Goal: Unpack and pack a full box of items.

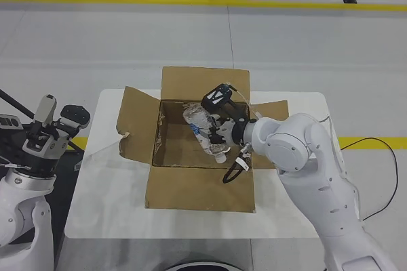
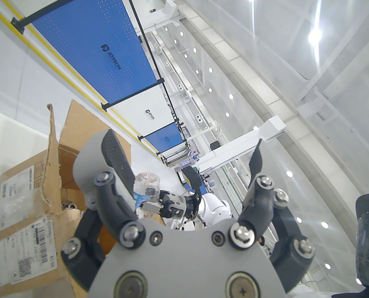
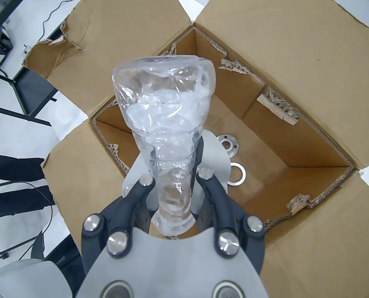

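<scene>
1. One clear, crumpled plastic bottle [image 1: 205, 129] hangs over the open cardboard box [image 1: 200, 190]
2. I read its long axis as diagonal: base far-left, cap near-right
3. Right gripper [image 3: 175, 177] is clamped on the bottle's middle
4. Left gripper [image 2: 184, 142] is spread wide, off the table's left side

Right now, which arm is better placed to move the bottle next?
Right: the right gripper is shut on the bottle above the open box; the left gripper is open, beside the table.
</scene>
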